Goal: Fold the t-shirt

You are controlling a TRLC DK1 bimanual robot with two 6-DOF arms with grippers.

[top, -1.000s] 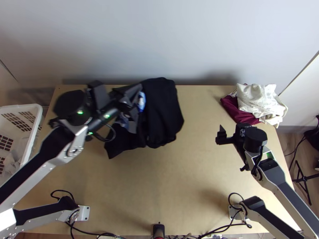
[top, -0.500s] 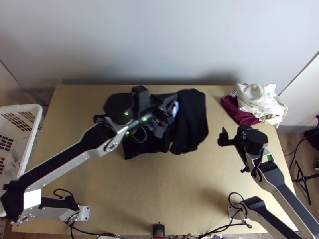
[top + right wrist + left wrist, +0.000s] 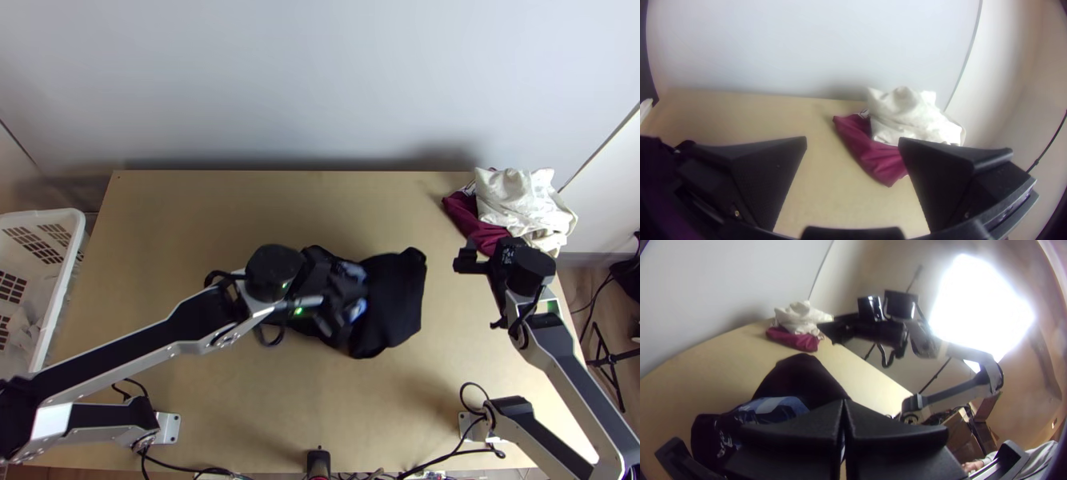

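Slippage looked the likeliest trouble: the left gripper (image 3: pixel 843 402) had its fingers clenched on what seemed a bunched part of the t-shirt (image 3: pixel 396 304), and a shallow pinch could have let the layers slide free. Lowered in a heap, the cloth might have trapped creases beneath itself. The right gripper (image 3: pixel 852 140), at two o'clock from the shirt in the top view, had its fingers released and apart.

The shirt lay near the table's (image 3: pixel 240 200) middle, toward three o'clock; soft black fabric, rumpled under the gripper, smoother in a rounded flap beyond, with a blue-and-white patch. Toward two o'clock sat crumpled white cloth (image 3: pixel 512 196) over smoother maroon cloth (image 3: pixel 468 220).
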